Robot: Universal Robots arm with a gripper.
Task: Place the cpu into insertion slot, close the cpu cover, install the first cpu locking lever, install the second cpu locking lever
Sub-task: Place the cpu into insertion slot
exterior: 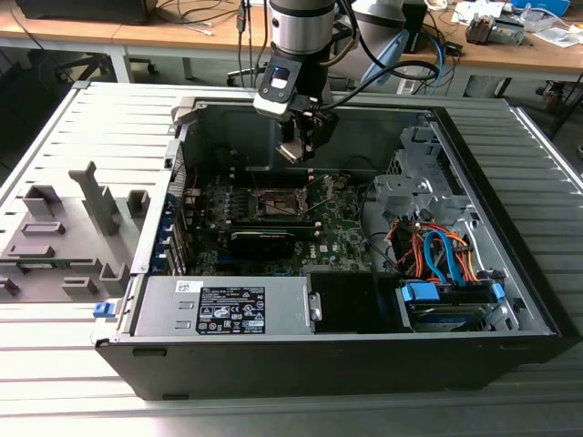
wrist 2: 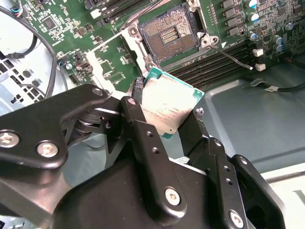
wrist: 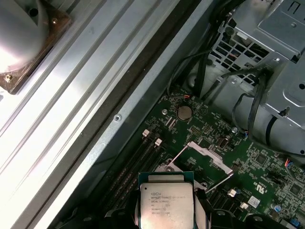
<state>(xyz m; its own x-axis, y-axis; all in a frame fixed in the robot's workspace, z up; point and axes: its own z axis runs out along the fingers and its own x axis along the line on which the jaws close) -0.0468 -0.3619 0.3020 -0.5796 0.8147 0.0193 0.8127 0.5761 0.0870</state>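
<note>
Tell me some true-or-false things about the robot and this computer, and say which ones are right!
1. The gripper holds the cpu. True.
2. The cpu sits in the socket. False: the socket is empty, and the cpu is held above the board.
3. The case is open, so the inside shows. True.
4. The cables at the exterior view's right are all black. False: some of them are orange and blue.
</note>
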